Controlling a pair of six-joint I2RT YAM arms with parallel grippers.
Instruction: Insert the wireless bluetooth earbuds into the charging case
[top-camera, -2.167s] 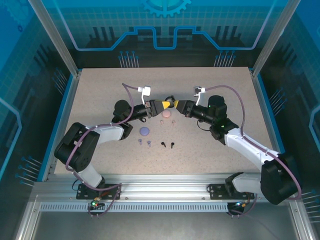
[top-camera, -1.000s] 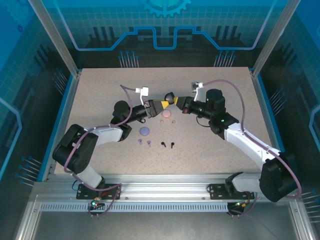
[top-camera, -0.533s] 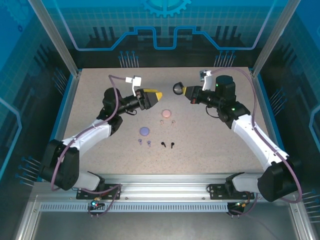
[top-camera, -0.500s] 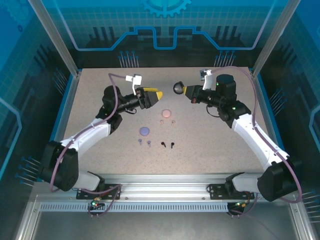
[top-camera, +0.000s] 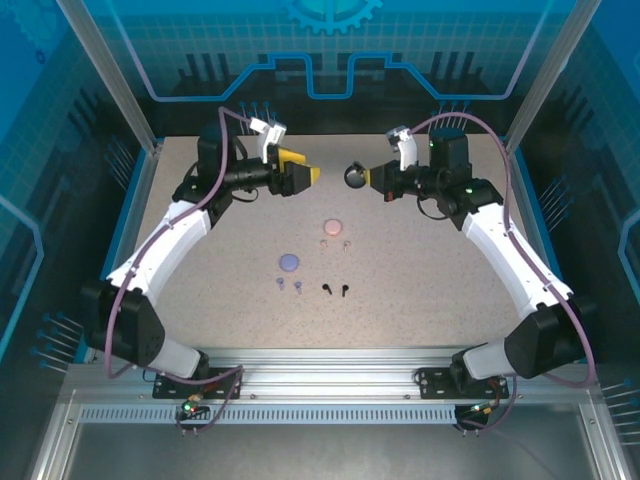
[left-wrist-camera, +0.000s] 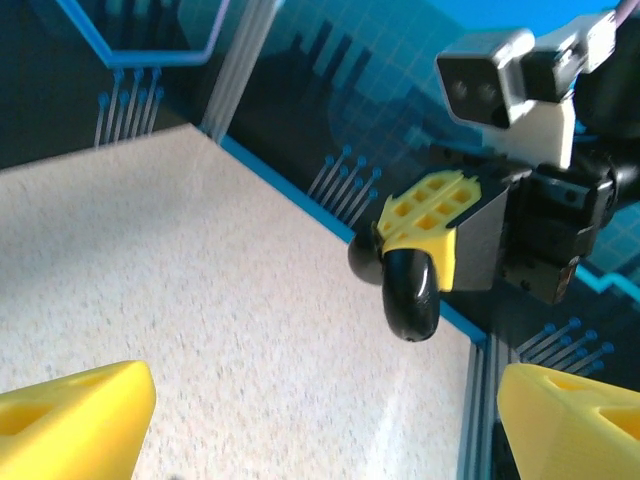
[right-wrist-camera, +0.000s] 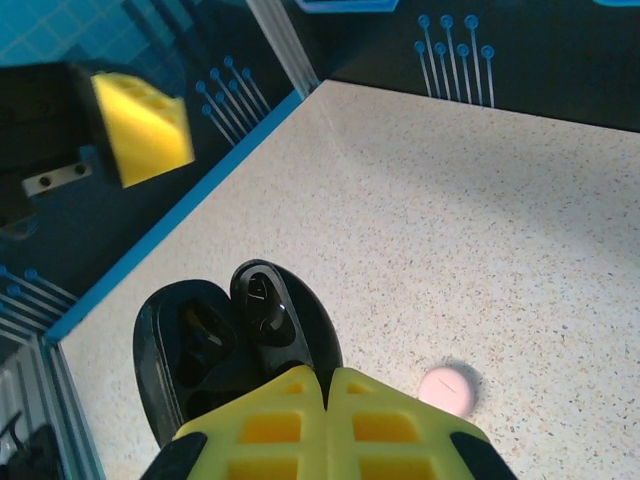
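Arms (top-camera: 180, 232): both had swung apart, back toward the far wall.
Table (top-camera: 420, 270): speckled.
Left gripper (top-camera: 305, 168): fingers spread wide, empty.
Right gripper (top-camera: 368, 177): clamped on open black case (top-camera: 353, 176), held off the table.
Earbuds (top-camera: 298, 287): three loose pairs mid-table, beside two round cases (top-camera: 289, 263).

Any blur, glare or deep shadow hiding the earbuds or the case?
Top external view: even light, sharp, but the black stemmed earbuds are mere specks. Left wrist view: the yellow fingertips of the left tool are out of focus; the glossy black charging case shows a pale glare streak. Right wrist view: the case's hollows are dark; the pale pink round case looks soft.
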